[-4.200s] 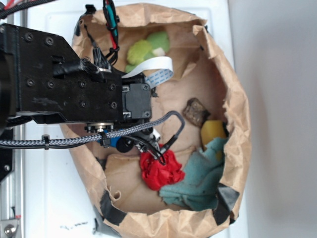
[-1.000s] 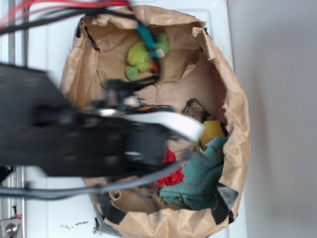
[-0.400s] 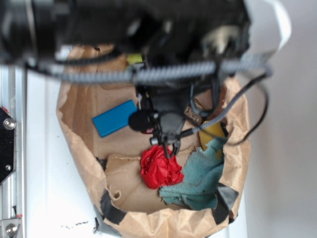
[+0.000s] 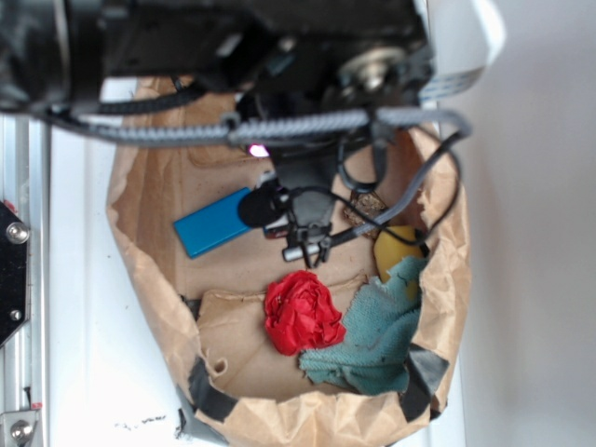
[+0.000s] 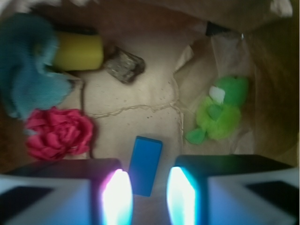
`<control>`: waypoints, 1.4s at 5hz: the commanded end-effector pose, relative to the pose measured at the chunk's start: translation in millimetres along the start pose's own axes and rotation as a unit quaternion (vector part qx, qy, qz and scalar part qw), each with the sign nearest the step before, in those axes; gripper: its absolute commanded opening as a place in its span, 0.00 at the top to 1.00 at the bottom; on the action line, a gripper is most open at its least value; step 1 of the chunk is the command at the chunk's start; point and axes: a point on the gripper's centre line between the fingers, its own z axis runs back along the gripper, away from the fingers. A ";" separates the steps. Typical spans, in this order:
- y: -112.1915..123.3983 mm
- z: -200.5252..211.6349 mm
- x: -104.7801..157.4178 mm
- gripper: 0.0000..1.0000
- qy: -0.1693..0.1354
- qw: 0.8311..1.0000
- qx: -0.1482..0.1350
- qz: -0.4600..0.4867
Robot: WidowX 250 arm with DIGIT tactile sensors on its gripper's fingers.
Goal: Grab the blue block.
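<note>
The blue block (image 4: 214,224) is a flat bright blue slab lying on the floor of a brown paper bag (image 4: 140,270), at its left. Its right end is hidden under the black body of the arm. In the wrist view the blue block (image 5: 146,165) lies lengthwise below the gap between my two glowing fingers (image 5: 117,197). My gripper (image 5: 149,199) is open, above the block and apart from it. In the exterior view the gripper (image 4: 305,244) hangs just right of the block.
In the bag lie a red cloth ball (image 4: 303,312), a teal towel (image 4: 377,340), a yellow object (image 4: 399,250) and a brown lump (image 4: 371,203). A green plush toy (image 5: 220,108) shows in the wrist view. The bag's crumpled walls rise all around.
The arm has swung from the bag's left side to its top, uncovering the blue block. In the last half second the gripper has shifted slightly up and left, toward the block. The block has not moved.
</note>
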 end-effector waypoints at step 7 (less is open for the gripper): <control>-37.7 -97.9 -34.1 0.00 -0.032 0.999 0.008 0.000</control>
